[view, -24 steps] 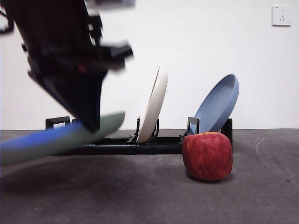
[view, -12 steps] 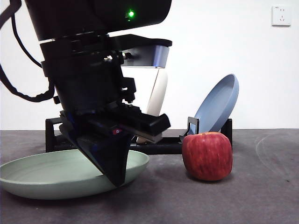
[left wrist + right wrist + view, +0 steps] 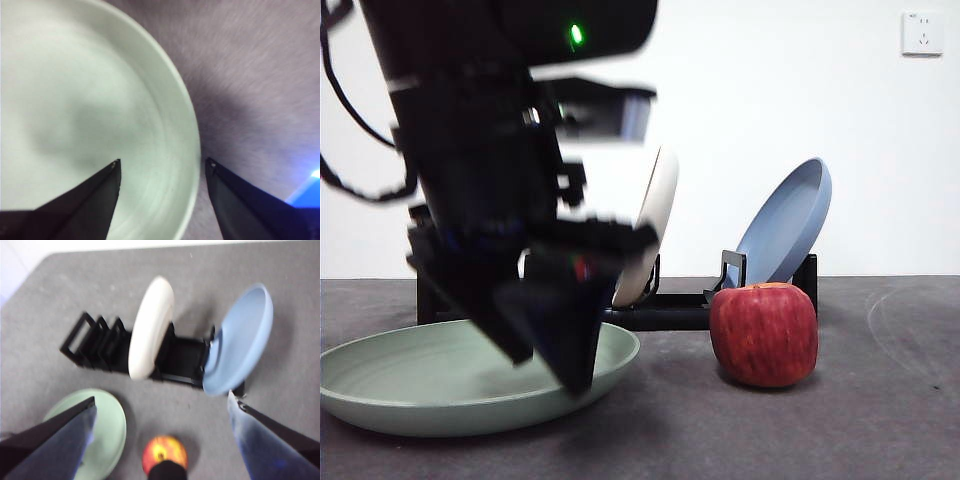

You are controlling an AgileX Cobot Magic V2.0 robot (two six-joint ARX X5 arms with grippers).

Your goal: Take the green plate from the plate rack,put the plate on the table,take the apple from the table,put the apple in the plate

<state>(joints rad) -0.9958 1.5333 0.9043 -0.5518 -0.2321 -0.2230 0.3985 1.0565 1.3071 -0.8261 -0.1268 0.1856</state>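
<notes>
The green plate [image 3: 410, 385] lies flat on the table [image 3: 860, 420] at the left, in front of the plate rack [image 3: 670, 315]. My left gripper [image 3: 548, 368] hangs over the plate's right rim. In the left wrist view the left gripper [image 3: 163, 161] is open, with one jaw over the plate [image 3: 75, 100] and one outside the rim. The apple [image 3: 764, 335] stands on the table to the plate's right, apart from it. My right gripper [image 3: 161, 396] is open and empty, high above the rack [image 3: 100, 345], the green plate [image 3: 107, 432] and the apple [image 3: 164, 452].
A cream-white plate [image 3: 655, 215] and a blue plate [image 3: 790, 225] stand tilted in the rack behind the apple. They also show in the right wrist view, the cream plate [image 3: 150, 327] beside the blue plate [image 3: 240, 340].
A second ago the green plate hung tilted in the left gripper. It came down flat onto the table. Since then the left gripper has let go of the rim and is moving, blurred.
</notes>
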